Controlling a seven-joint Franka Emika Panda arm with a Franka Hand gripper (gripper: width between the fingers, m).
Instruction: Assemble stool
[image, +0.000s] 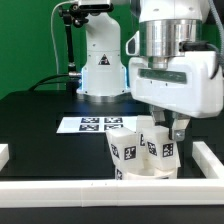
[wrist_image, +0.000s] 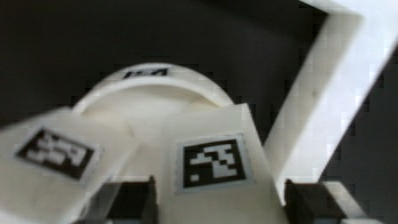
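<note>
The stool's round white seat lies flat near the front rim, with chunky white legs standing on it. My gripper comes down from above onto the leg on the exterior view's right; another leg stands beside it. In the wrist view the gripper has its dark fingers pressed on both sides of the tagged leg. The seat's curved edge shows beyond it, and the other leg stands next to it. The joint between leg and seat is hidden.
The marker board lies behind the stool on the black table. White rim bars run along the front and the exterior view's right, close to the seat; one shows in the wrist view. The arm's base stands at the back.
</note>
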